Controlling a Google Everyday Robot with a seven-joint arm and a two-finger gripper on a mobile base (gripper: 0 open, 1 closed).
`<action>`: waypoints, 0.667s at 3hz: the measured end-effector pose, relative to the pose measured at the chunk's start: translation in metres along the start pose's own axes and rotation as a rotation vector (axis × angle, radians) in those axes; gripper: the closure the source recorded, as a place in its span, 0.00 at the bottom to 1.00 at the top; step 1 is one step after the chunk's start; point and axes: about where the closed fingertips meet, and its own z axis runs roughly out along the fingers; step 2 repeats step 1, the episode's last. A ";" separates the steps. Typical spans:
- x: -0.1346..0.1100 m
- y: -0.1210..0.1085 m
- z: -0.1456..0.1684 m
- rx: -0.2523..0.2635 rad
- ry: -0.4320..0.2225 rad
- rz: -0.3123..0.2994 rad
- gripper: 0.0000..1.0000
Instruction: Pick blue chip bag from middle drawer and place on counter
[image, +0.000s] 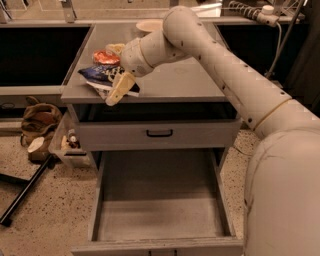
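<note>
The blue chip bag (98, 75) lies flat on the counter (175, 80) near its front left corner, with its pale back showing at the front edge. My gripper (118, 91) hangs over the bag's right end, pointing down and left, with one finger near the counter's front edge. The middle drawer (160, 205) is pulled wide open below, and its plain grey floor holds nothing.
An orange-red snack bag (106, 57) lies just behind the blue bag. A pale bowl (149, 25) sits at the counter's back. A closed drawer front with a black handle (160, 133) is above the open drawer. A brown bag (37, 117), a small bin (67, 142) and a black pole (25, 192) are on the floor at left.
</note>
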 end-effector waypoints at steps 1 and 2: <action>0.000 0.000 0.000 0.000 0.000 0.000 0.00; 0.000 0.000 0.000 0.000 0.000 0.000 0.00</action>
